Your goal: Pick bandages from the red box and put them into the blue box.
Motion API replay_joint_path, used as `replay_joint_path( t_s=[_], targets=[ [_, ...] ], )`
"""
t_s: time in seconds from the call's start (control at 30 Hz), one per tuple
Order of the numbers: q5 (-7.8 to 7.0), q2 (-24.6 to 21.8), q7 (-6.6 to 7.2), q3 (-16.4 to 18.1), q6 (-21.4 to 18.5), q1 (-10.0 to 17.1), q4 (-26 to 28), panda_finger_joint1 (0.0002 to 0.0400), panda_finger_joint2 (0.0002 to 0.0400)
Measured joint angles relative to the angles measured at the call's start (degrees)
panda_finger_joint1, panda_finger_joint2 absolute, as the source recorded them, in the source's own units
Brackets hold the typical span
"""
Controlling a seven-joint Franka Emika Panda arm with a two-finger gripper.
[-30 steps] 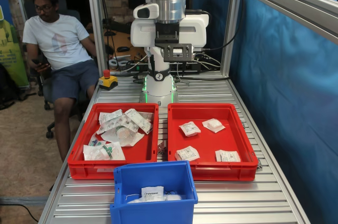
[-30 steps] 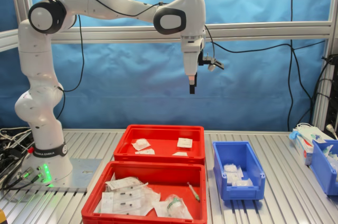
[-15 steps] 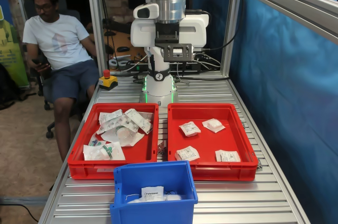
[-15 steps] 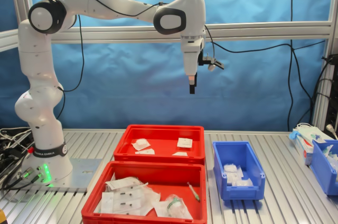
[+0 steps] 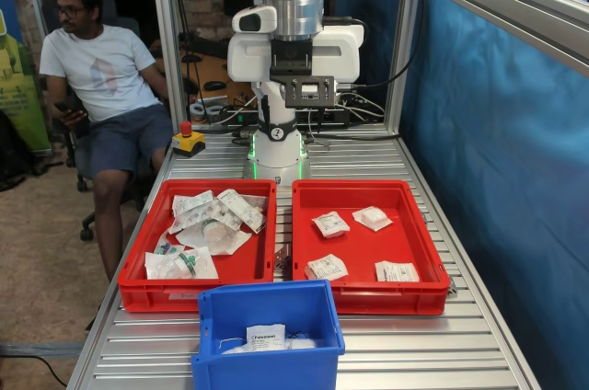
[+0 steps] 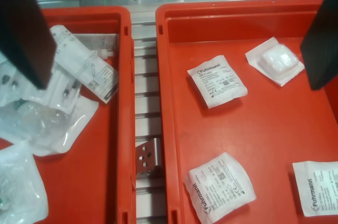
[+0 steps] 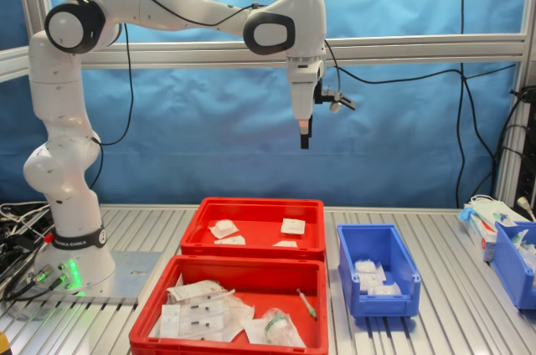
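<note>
White packets already lie in the blue box (image 5: 269,316), so I judge that part of the work is done, but four bandages (image 6: 217,81) are left in the red box (image 6: 174,129) and I hold nothing at the moment. My gripper (image 7: 305,142) hangs high over the trays, well apart from everything below, and in the wrist view its two dark fingers (image 6: 21,23) stand wide apart with only air between them, so it is released and empty.

Nearest below the gripper are two bandages: one flat square packet with grey "Fuhrmann" print, and beside it a puffier one (image 6: 275,60) with a soft white pad showing. They lie apart and do not touch. A little further from the gripper lie two more printed packets (image 6: 221,187), also flat and sealed, with slightly wrinkled edges, one of them (image 6: 316,187) close to the tray wall.

Beyond the far wall of this tray from the arm's base stands the blue box, on the table (image 5: 414,353). To the side of the gripper is the twin red tray (image 5: 147,293) with crumpled clear wrappers (image 5: 207,220), which I should leave alone.
</note>
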State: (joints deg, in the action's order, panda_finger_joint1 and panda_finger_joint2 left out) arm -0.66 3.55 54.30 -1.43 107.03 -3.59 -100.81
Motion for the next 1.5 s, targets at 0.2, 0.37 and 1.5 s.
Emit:
replay_joint_path(
  t_s=[0.2, 0.37, 1.5],
  targets=[
    [0.0, 0.0, 0.0, 0.0, 0.0, 0.0, 0.0, 0.04, 0.04],
    [0.0, 0.0, 0.0, 0.0, 0.0, 0.0, 0.0, 0.04, 0.04],
    [0.0, 2.8, 0.0, 0.1, 7.3, -3.1, -0.7, 0.04, 0.04]
  ],
)
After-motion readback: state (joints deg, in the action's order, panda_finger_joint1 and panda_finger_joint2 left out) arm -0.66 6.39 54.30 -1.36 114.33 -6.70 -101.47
